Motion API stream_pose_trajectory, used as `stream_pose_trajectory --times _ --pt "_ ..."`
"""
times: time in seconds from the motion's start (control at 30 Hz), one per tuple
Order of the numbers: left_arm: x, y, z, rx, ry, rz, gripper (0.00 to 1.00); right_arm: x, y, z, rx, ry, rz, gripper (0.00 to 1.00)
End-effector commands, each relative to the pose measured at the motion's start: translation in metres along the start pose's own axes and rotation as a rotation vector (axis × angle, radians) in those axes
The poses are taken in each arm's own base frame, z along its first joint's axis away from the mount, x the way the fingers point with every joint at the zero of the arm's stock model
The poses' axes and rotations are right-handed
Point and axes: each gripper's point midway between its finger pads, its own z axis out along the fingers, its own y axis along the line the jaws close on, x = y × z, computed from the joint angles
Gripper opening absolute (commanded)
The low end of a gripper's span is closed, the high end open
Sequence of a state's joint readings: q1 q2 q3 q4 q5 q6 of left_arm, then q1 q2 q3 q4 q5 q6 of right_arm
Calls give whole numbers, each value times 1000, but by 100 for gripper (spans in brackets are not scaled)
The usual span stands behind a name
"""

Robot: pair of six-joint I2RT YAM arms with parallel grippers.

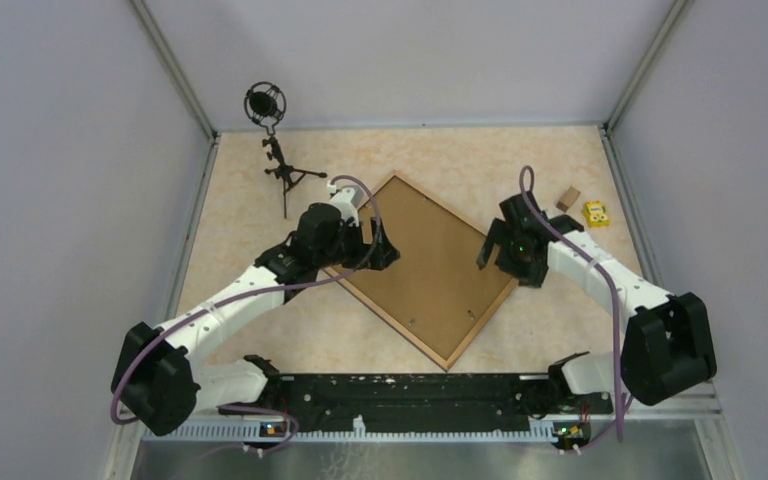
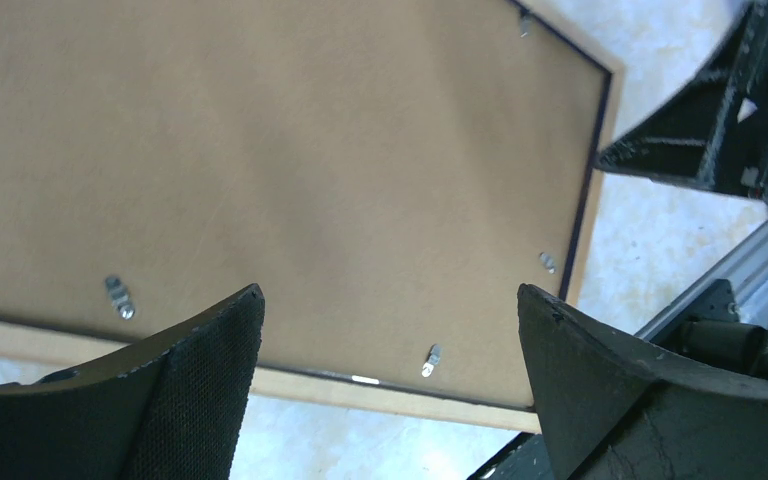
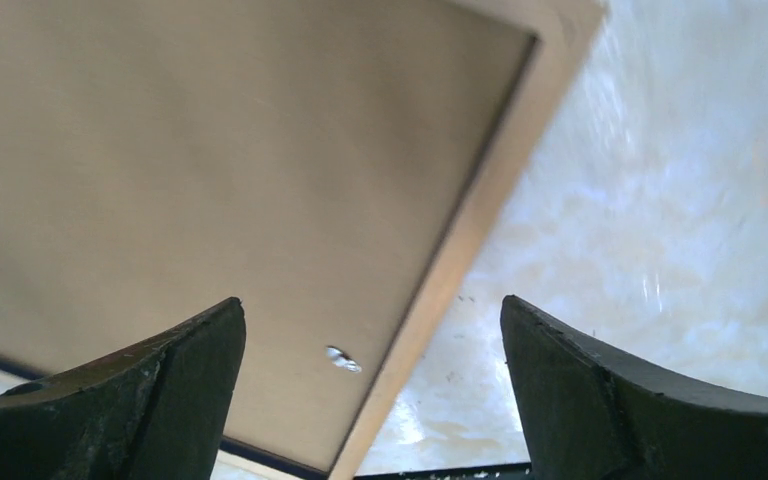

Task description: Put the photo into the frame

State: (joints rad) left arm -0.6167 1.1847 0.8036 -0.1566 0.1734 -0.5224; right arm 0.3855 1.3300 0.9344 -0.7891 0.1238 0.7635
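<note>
Left claw (image 2: 390, 300) agape; board (image 2: 290, 150) in frame (image 2: 360, 390)

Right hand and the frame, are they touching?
Cannot tell. The right wrist view shows the open right hand over the frame, but neither contact nor a gap plainly.

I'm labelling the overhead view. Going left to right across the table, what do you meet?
microphone stand → left gripper → frame, lying back-up → right gripper → small brown block → small yellow object

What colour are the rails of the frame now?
The frame rails are light wood, with a thin dark blue inner edge; this is clearest in the left wrist view.
</note>
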Motion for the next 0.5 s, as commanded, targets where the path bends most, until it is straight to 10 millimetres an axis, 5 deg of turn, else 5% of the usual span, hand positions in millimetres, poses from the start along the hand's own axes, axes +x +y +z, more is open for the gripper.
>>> stream_pose_trajectory --times 0.0,0.1,0.23,0.47 --pt "5 18 -6 -91 -8 -39 98 16 -15 4 14 -29 134 89" --pt "6 21 -10 -108 -6 -46 98 29 -22 14 14 -4 97 77" --pt "10 26 -16 -122 -15 -55 98 42 -21 32 -6 45 54 48" --pt "11 29 -21 -130 -14 -51 98 36 -31 48 61 35 -59 45"
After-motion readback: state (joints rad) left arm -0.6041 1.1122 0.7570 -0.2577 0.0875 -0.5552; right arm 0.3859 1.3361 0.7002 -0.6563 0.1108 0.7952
